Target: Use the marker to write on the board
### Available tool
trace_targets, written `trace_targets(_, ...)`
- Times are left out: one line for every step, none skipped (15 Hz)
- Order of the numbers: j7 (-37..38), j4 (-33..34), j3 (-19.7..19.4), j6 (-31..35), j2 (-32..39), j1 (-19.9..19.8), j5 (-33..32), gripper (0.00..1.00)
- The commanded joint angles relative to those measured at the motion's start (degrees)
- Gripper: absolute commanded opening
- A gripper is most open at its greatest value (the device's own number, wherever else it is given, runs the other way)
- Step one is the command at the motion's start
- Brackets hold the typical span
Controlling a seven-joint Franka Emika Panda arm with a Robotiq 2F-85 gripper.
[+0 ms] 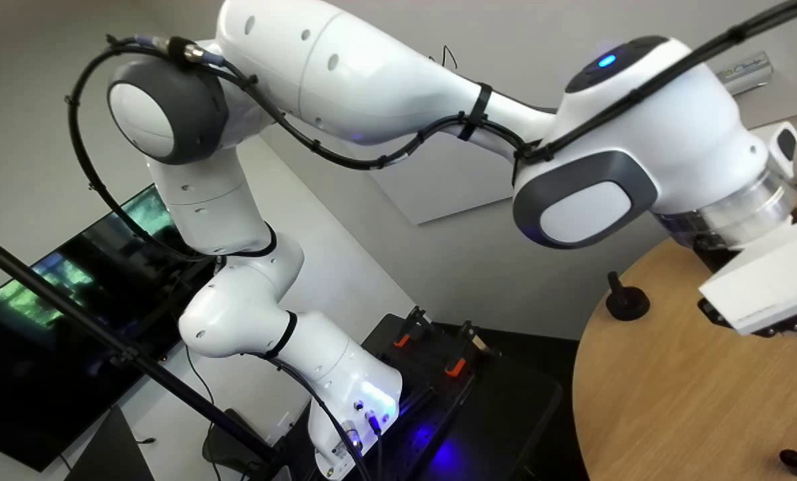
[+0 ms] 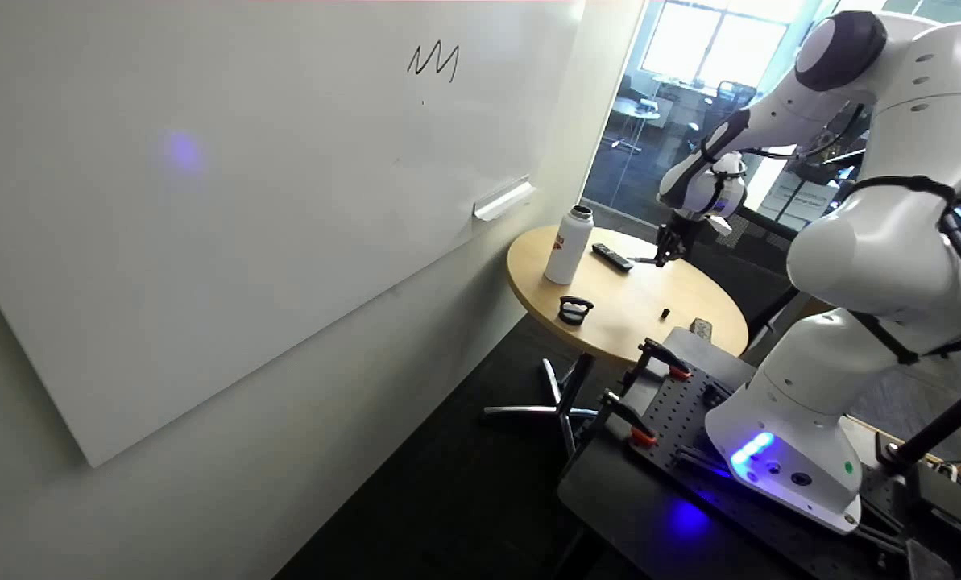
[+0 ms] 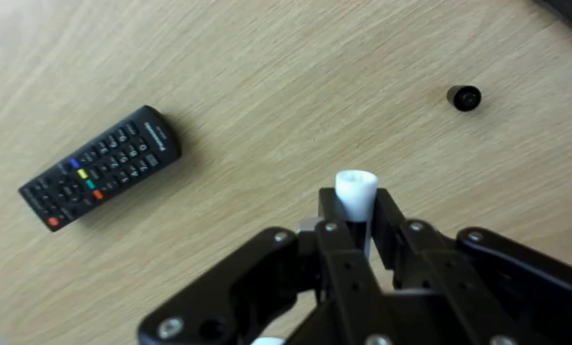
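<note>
The marker (image 3: 356,196) is gripped between the fingertips in the wrist view, its white end toward the camera and most of its barrel hidden by the fingers. My gripper (image 3: 355,211) is shut on it above the round table. In an exterior view the gripper (image 2: 667,246) hangs over the table with the marker's thin end (image 2: 643,260) sticking out toward the remote. In an exterior view the gripper (image 1: 782,324) is partly cut off at the right edge. The board (image 2: 287,177) is a large white wall panel with a black zigzag scribble near its upper right. The gripper is apart from it.
On the table (image 2: 633,302) are a white bottle (image 2: 569,244), a black remote (image 3: 101,167), a small black cap (image 3: 464,97), a black handle (image 2: 574,310) and a block (image 2: 701,329). A white strip (image 2: 503,199) sits at the board's lower edge.
</note>
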Motion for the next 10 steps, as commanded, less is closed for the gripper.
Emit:
trace_targets(4.08,-9.16,2.2,0.57,-11.48,-0.44,3.63,0.11)
trace_targets(4.21,-10.95,2.56,1.51,-13.63,0.14,4.11,0.1)
trace_targets(4.9,-12.35,2.55,1.48,-15.56,1.06,4.61,0.1)
trace_targets(4.53,-13.81,2.73,1.96,-17.28,1.71,4.71,0.11)
trace_targets(4.24,-15.47,2.74,2.22,-19.12,2.64,4.72,0.11)
trace_targets(4.16,-16.75,2.39,2.27,-20.41,3.71,4.67,0.11)
trace_targets(2.95,-11.46,1.42,0.25,-15.64,3.42,4.74,0.21)
trace_targets(3.03,-12.86,1.18,0.26,-17.11,4.41,4.88,0.21)
trace_targets(3.11,-13.83,1.0,0.27,-18.05,5.0,4.95,0.21)
trace_targets(3.09,-14.47,0.89,0.29,-18.65,5.31,4.99,0.21)
